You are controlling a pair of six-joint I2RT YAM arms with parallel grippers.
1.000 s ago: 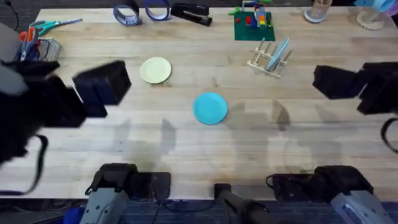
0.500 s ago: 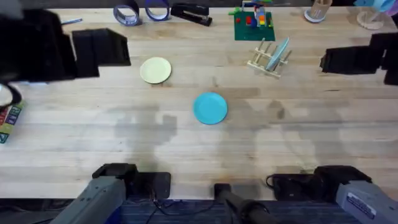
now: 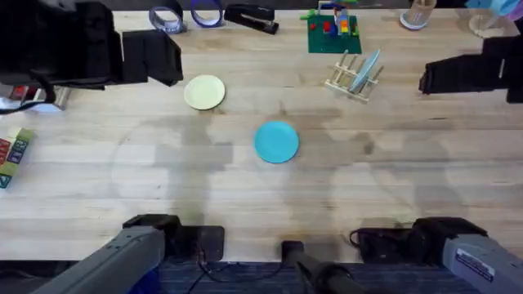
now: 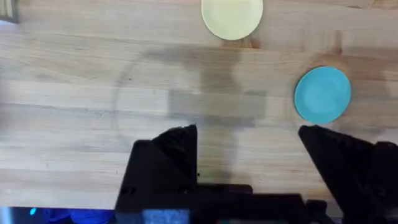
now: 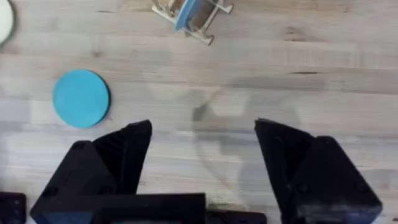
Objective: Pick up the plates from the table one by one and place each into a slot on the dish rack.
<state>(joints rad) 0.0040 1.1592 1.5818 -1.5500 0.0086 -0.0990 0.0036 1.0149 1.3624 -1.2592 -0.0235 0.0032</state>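
Note:
A pale yellow plate (image 3: 204, 91) lies flat on the table (image 3: 245, 196), back left of centre. The turquoise plate (image 3: 276, 141) rests flat near the middle. At the back right, the dish rack (image 3: 347, 79) holds a light blue plate (image 3: 369, 67) on edge. High over the back left hovers my left gripper (image 3: 155, 57), open and holding nothing; its wrist view looks down on the yellow plate (image 4: 232, 17) and turquoise plate (image 4: 322, 93). My right gripper (image 3: 437, 76) is open above the right side, with the turquoise plate (image 5: 81, 98) and rack (image 5: 208, 25) below it.
Along the back edge sit two tape rolls (image 3: 167, 18), a black stapler (image 3: 249, 16) and a green baseplate (image 3: 333, 34) with bricks. A small coloured box (image 3: 10, 155) lies at the left edge. Bare wood stretches across the front half.
My left arm has swung from the left side toward the back left. The right gripper has turned roughly in place. Both loose plates have stayed put.

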